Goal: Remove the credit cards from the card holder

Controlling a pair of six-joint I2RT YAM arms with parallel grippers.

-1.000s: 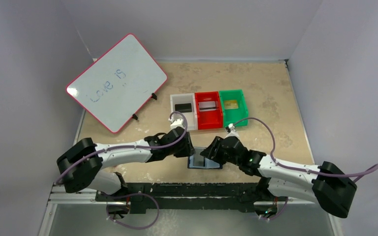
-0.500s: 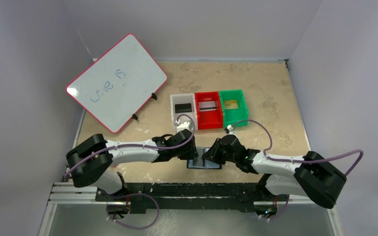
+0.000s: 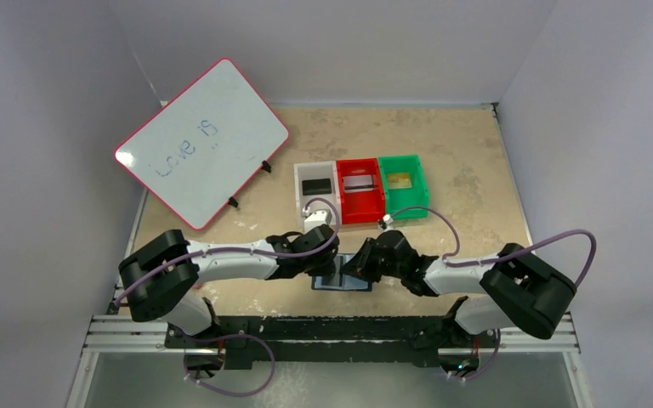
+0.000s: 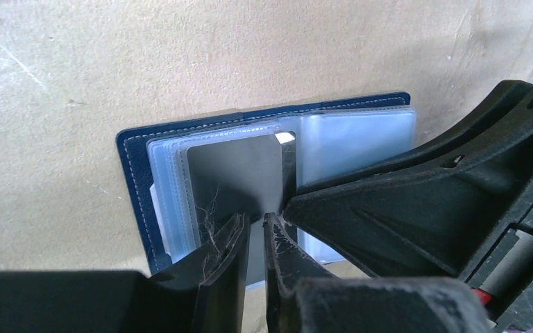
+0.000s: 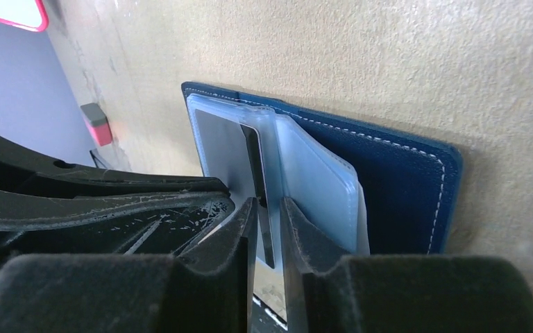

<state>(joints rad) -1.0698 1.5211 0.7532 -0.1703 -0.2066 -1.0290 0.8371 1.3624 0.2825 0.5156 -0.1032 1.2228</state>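
Both your jaws are pinching thin, floppy sleeves of the card holder (image 4: 135, 180); grip near six o'clock edges.

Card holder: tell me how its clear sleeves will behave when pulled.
The sleeves look like thin, glossy plastic, so they will probably flex and feel slippery. They fan out from the card holder spine, so a tug may lift the whole holder rather than free the grey card. The holder looks light and may slide on the table.
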